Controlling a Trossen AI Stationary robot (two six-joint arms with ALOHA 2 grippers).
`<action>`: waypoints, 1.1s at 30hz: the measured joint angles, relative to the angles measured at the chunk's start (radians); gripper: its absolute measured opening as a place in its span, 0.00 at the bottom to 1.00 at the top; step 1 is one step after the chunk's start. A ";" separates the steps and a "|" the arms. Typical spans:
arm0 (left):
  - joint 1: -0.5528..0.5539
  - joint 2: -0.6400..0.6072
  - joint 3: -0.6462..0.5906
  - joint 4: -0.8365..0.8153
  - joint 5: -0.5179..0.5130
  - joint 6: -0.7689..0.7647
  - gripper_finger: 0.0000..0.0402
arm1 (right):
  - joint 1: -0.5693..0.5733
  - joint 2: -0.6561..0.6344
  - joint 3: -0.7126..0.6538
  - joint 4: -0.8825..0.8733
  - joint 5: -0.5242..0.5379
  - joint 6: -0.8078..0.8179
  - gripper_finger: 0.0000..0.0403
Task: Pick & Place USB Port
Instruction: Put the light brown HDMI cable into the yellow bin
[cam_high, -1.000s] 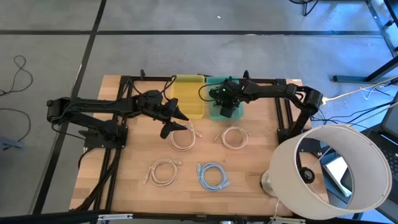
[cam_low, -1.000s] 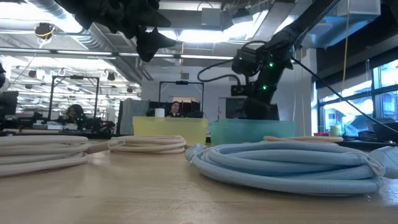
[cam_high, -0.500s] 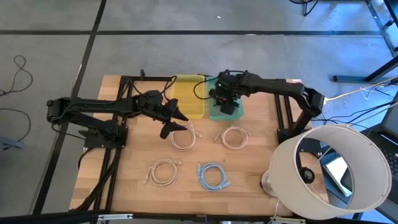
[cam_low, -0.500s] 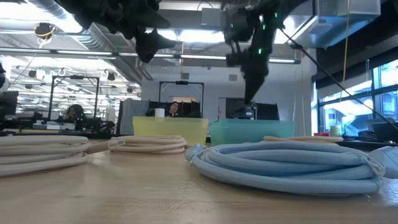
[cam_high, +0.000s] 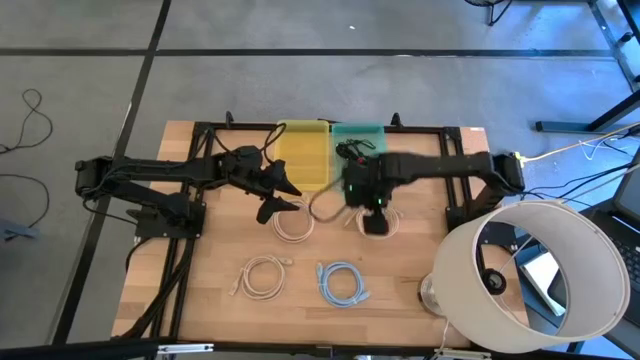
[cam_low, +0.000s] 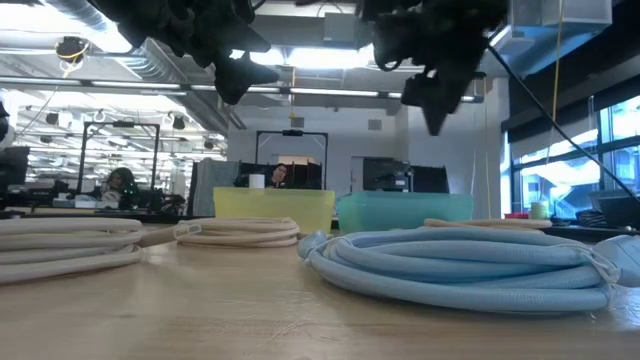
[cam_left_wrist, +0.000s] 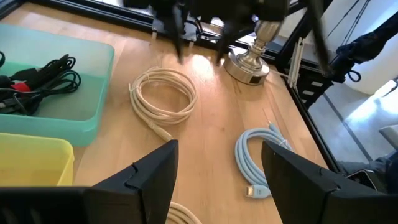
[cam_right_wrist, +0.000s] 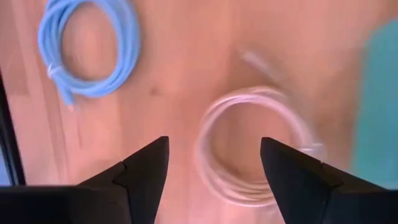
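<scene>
The step in hand looks like the reach for a pick: the right tool (cam_high: 373, 222), fingers apart and empty, hangs directly above a coiled cream cable (cam_right_wrist: 255, 146) lying flat on the wooden counter (cam_high: 200, 290); next it must descend and close on one thin, springy loop. The left tool (cam_high: 283, 195), fingers also apart, waits over another cream coil (cam_high: 293, 222); the smooth teal bin (cam_high: 360, 130) lies just beyond the right tool.

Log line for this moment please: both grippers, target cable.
right gripper: open, above white cable coil, empty | left gripper: open, hovering near yellow bin | teal bin: holds black cables
</scene>
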 joint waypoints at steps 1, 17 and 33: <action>0.000 0.000 0.000 0.000 0.000 0.000 0.56 | 0.027 0.000 -0.019 0.011 0.000 0.014 0.63; 0.000 0.000 0.000 0.002 0.000 0.027 0.56 | 0.144 0.000 -0.419 0.397 0.136 0.195 0.63; 0.000 0.000 0.000 0.003 0.000 0.026 0.56 | 0.140 0.001 -0.535 0.544 0.214 0.263 0.20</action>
